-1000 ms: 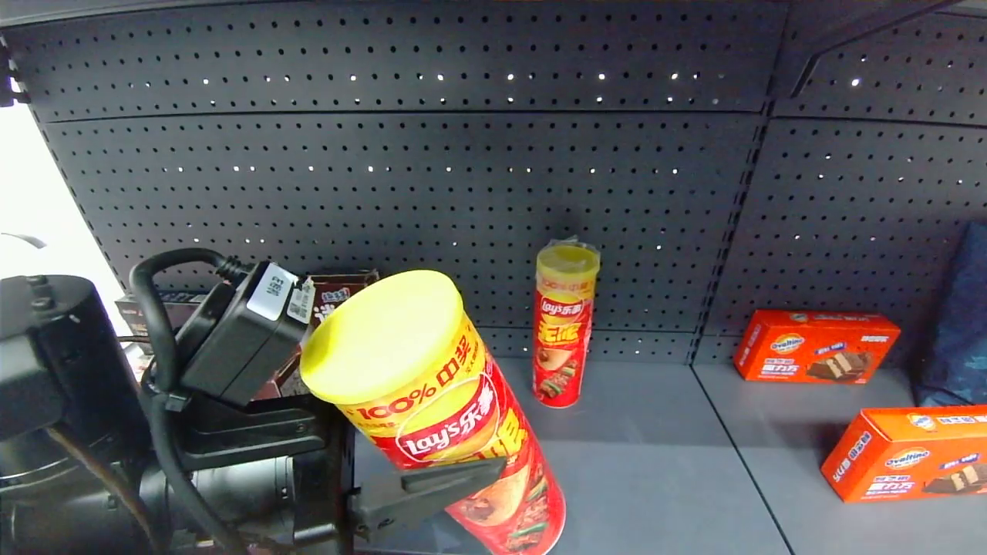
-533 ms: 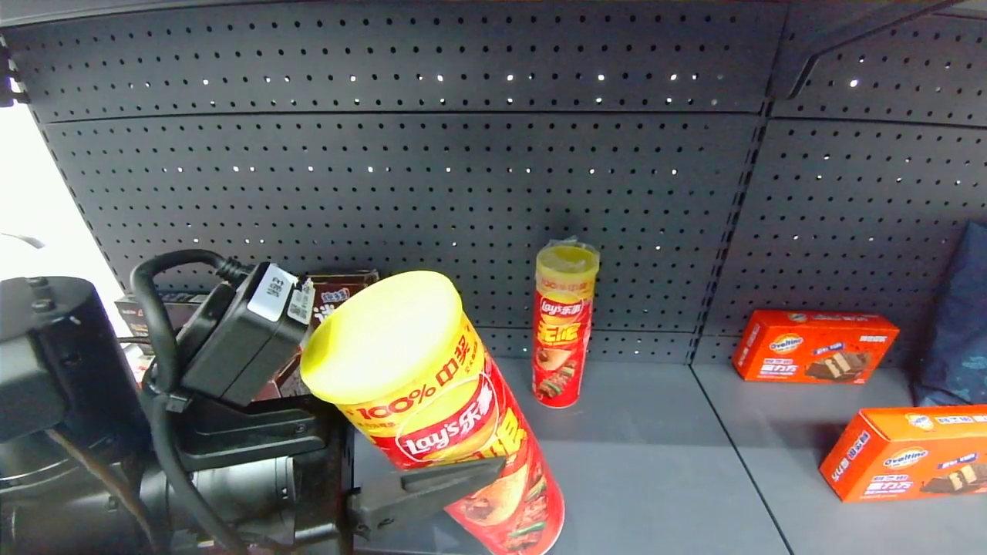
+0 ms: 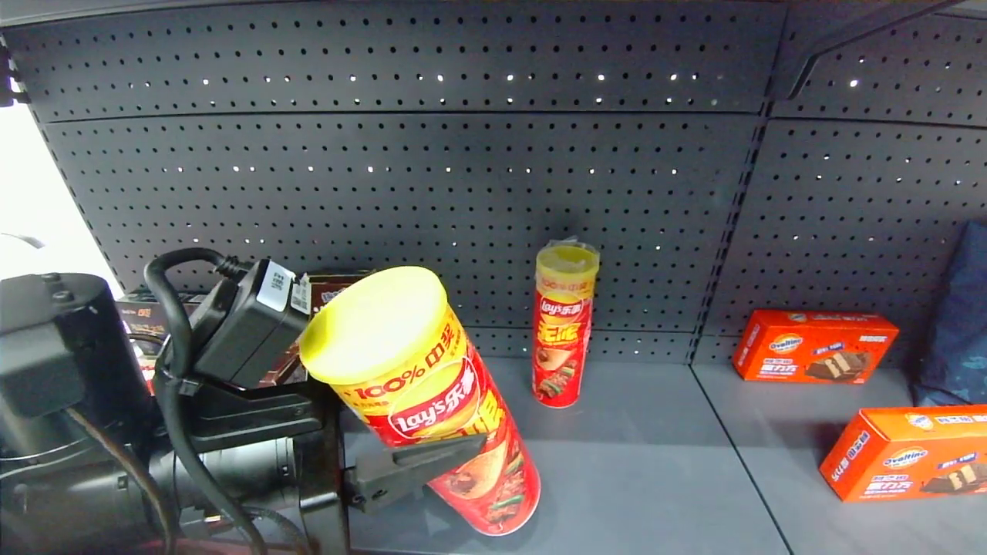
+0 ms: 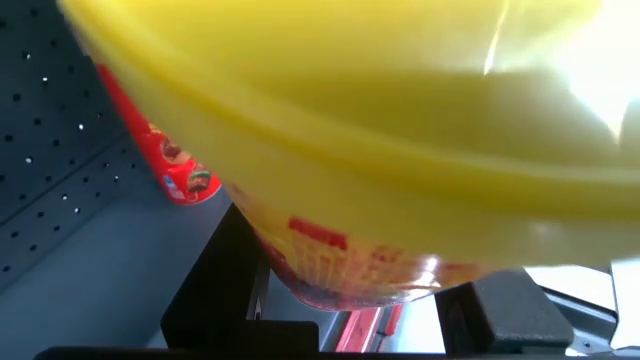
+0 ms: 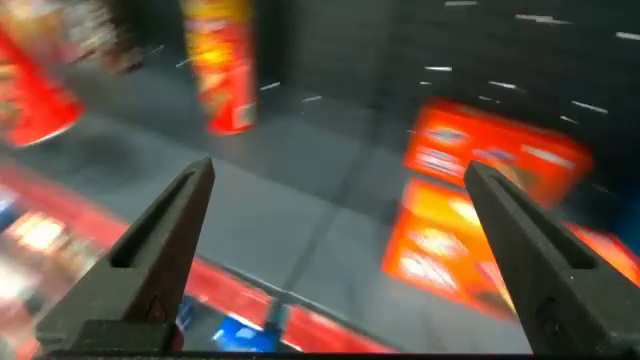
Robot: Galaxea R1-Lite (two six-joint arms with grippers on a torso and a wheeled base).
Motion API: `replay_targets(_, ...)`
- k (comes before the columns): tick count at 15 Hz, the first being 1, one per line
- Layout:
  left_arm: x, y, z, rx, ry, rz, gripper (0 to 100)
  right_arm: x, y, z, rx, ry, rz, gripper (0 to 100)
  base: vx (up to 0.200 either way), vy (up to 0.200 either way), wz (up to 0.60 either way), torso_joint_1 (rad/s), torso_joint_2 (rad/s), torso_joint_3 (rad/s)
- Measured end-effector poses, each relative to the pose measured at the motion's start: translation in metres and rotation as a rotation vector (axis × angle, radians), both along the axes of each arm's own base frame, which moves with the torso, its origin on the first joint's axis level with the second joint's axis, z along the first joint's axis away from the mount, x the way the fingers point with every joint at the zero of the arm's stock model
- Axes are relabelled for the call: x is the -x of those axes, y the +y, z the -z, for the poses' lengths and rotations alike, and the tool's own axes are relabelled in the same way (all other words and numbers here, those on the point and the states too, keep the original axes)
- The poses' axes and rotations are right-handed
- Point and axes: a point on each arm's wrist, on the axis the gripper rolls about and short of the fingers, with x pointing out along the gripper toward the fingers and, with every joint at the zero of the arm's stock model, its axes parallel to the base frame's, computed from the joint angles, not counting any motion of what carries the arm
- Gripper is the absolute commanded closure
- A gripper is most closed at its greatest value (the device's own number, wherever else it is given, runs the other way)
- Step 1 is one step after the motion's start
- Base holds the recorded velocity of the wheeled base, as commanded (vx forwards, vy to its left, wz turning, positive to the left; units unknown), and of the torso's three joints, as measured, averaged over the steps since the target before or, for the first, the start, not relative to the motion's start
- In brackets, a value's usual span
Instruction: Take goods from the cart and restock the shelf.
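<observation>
Holding tilted chip can (image 3: 401,362) by lower body in clenched left tool (image 3: 443,462), right tool (image 5: 340,170) released; judged light, stiff, slick, crushable if squeezed.

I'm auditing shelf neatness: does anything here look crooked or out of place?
Yes. The chip can clamped in the left gripper leans well off vertical over the shelf, unlike the second can, which stands upright by the back panel. Whether the leaning can's base touches the shelf is unclear.

Bare shelf (image 3: 655,462) lies between standing can (image 3: 564,324) and orange boxes (image 3: 815,345).
</observation>
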Motion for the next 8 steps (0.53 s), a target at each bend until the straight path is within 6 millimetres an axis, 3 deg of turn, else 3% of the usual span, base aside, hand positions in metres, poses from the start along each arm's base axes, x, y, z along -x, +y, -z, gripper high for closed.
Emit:
replay_targets(5,-0.003,0.000,0.003,-0.005,0.015,-0.008,100,-0.074,0.027,-0.032,0.061,0.111,-0.216,0,0.000,0.000,0.00,0.000,0.00,0.000)
replay_targets(8,-0.004,0.000,0.002,-0.003,0.014,-0.011,100,-0.125,0.049,-0.035,0.048,0.072,-0.280,0,0.000,0.000,0.00,0.000,0.00,0.000)
